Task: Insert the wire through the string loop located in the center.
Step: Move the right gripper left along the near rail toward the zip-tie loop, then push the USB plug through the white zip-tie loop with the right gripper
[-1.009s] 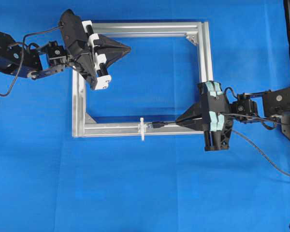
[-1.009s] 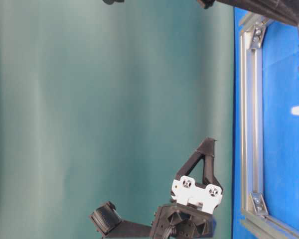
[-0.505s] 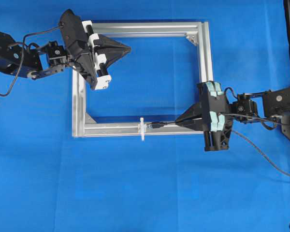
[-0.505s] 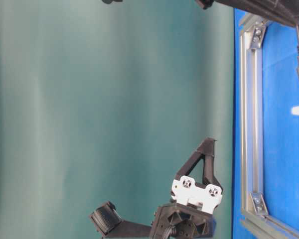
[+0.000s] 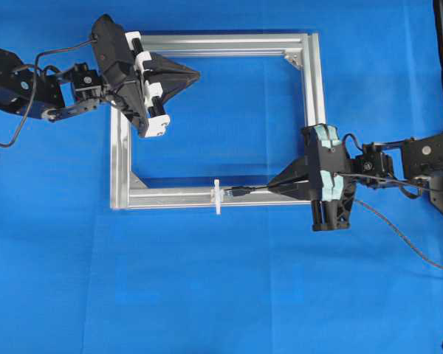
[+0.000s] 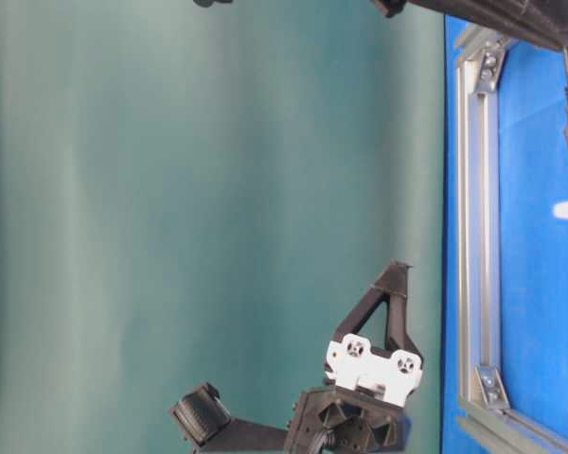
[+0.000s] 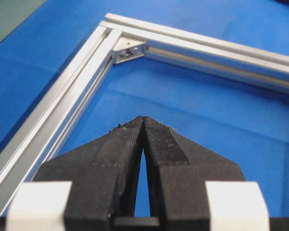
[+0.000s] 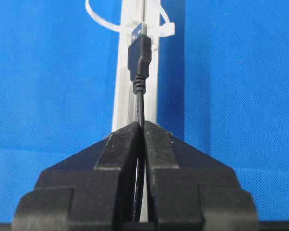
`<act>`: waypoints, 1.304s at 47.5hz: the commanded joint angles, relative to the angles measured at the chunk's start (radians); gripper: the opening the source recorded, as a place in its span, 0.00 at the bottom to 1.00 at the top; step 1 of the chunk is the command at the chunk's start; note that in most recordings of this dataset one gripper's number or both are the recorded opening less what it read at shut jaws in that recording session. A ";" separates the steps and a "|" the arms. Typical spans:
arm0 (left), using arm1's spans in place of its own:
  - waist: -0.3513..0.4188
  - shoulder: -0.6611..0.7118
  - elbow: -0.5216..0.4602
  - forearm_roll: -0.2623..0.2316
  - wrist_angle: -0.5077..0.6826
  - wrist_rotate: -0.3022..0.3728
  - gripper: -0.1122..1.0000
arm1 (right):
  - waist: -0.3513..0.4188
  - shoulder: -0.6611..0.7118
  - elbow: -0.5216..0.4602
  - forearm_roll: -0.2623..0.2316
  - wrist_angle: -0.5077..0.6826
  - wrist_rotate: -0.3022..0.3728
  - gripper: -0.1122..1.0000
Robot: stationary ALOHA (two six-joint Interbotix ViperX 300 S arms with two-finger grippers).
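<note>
Black wire (image 8: 140, 103), white string loop (image 8: 102, 20), silver frame (image 5: 312, 81), blue cloth (image 5: 221, 280).

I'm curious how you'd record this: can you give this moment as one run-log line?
right gripper: shut on wire | plug tip at string loop, not through | left gripper: shut, empty, over frame

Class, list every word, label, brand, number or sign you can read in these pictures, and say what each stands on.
There is no readable text in any view.
The aluminium frame, the blue cloth, the wire, the string loop, the left gripper and the right gripper bear no visible lettering or numbers.
</note>
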 commanded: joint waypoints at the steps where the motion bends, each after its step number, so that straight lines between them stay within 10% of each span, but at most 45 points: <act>1: -0.003 -0.026 -0.012 0.003 -0.006 0.000 0.10 | 0.002 -0.005 -0.008 0.003 -0.009 0.002 0.08; 62: -0.009 -0.025 -0.011 0.003 -0.006 0.000 0.10 | 0.008 0.202 -0.212 0.003 -0.103 0.000 0.08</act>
